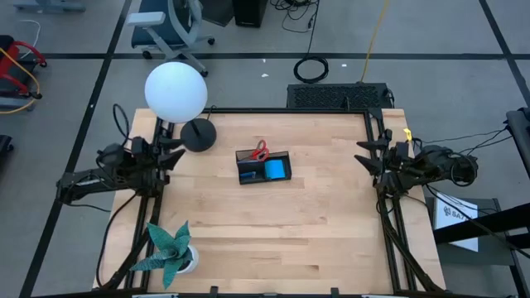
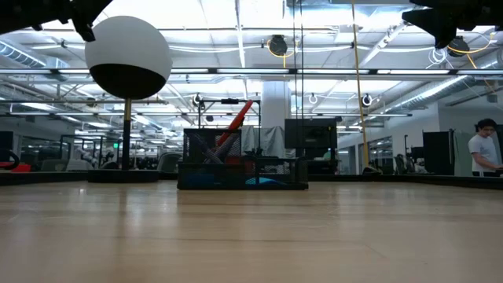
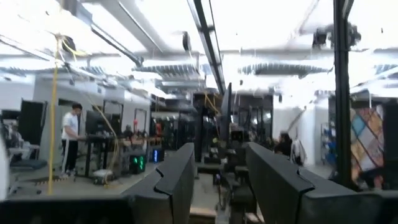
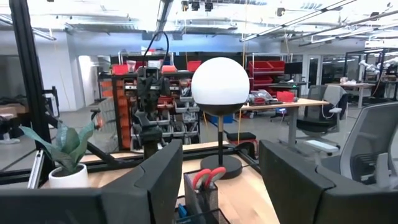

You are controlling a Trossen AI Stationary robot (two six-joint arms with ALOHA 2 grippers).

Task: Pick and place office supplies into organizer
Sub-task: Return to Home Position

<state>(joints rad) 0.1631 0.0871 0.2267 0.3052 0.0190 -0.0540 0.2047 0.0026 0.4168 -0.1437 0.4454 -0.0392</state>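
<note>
The black organizer sits near the middle of the table, toward its far edge. The red-handled scissors stand in its taller section, handles up, and the bright blue pad lies in a low compartment. In the low view the organizer shows the red handles slanting out of its top; the right wrist view shows them too. Pens cannot be made out. My left gripper hangs open at the table's left edge, and my right gripper is open at the right edge. Both are raised and far from the organizer.
A lamp with a white globe and round black base stands at the far left of the table. A green paper plant in a white pot sits at the near left corner. A person stands far off in the room.
</note>
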